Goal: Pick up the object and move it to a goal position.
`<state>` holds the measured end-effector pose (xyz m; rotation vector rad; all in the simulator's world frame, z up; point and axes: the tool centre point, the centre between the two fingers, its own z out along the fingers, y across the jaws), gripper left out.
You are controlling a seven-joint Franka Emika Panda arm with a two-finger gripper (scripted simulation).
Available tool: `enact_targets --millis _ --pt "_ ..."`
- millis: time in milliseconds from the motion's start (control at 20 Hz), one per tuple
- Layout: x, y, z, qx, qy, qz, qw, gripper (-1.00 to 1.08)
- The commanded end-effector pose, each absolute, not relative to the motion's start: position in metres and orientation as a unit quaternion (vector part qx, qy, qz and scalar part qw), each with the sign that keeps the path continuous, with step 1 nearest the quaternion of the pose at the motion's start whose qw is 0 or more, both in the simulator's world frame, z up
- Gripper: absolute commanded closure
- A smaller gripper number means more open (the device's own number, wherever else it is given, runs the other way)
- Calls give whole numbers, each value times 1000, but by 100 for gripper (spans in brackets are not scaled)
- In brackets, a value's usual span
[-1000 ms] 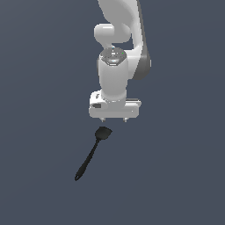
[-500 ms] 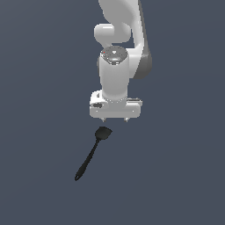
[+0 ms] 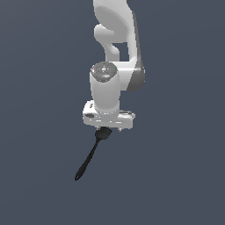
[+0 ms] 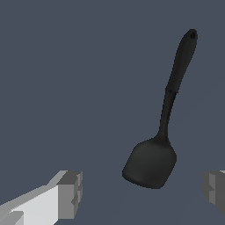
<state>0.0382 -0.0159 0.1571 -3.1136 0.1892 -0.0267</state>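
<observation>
The object is a slim black spatula [image 3: 91,154] lying flat on the dark grey surface. Its squarish head is nearest the arm and its long handle runs toward the exterior view's lower left. In the wrist view the spatula [image 4: 167,114] shows whole, with its head between the two fingers and the handle pointing away. My gripper [image 3: 107,128] hangs just above the head and partly covers it in the exterior view. In the wrist view the gripper [image 4: 143,193] is open, its grey fingertips [image 4: 70,193] wide apart and holding nothing.
Only the plain dark grey surface [image 3: 176,176] surrounds the spatula. The white arm [image 3: 116,52] rises above the gripper toward the top of the exterior view.
The gripper has come down toward the spatula's head and now overlaps it in the exterior view. The spatula has not moved.
</observation>
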Motion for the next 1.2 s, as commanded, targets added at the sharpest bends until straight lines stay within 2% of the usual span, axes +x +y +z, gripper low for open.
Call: enact_targets --millis 0,600,1150 --pt "48 -28 144 -997 81 -7 10 -92" --pt "81 -81 80 -986 168 -1 2 -92" --pt "84 -91 66 -983 182 0 0 -92"
